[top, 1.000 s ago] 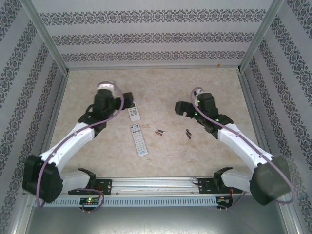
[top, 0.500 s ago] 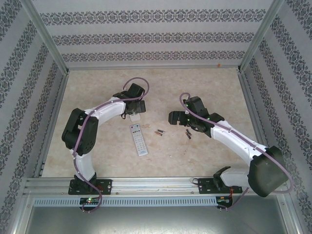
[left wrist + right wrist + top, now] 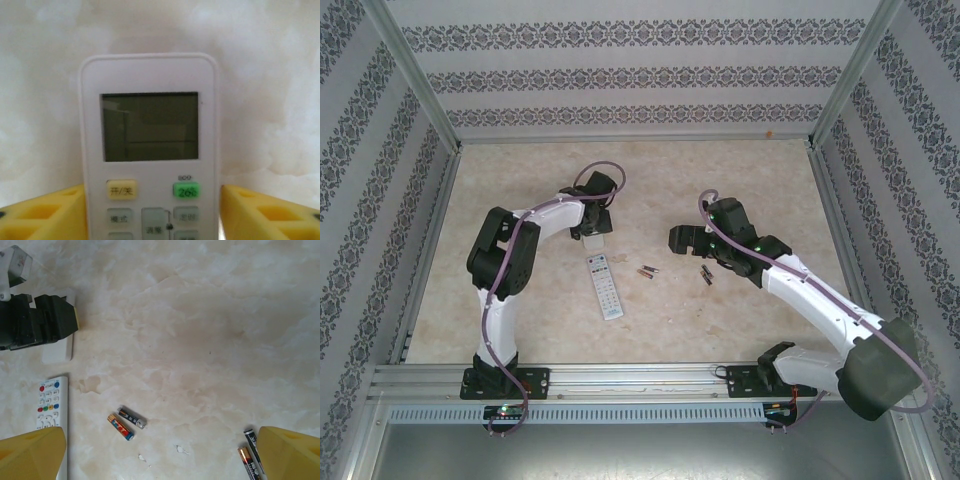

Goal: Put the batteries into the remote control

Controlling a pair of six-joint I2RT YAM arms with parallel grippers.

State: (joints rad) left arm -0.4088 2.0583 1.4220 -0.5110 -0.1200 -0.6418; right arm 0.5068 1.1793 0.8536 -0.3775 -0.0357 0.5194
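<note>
Currently the left gripper (image 3: 152,200) straddles the small white remote (image 3: 150,125), the one with a grey display, which lies face up on the marbled table (image 3: 270,100). Its yellow fingers (image 3: 45,215) sit close along both long edges beside the buttons, but I cannot tell whether they press on the casing or merely flank it. From above, that remote sits just past the far end of the long remote (image 3: 605,287), which lies face up nearer the arm bases. The batteries (image 3: 125,422) lie loose on the table in two pairs, apart from the left gripper. One pair is just right of the long remote, its two cells side by side, and the other pair (image 3: 251,456) is farther right. The right gripper (image 3: 160,450) hangs above them with its jaws spread wide and nothing between them. In its wrist view the first pair lies between the fingers, nearer the one at the view's left, and the second pair lies just beside the other finger (image 3: 290,455).
</note>
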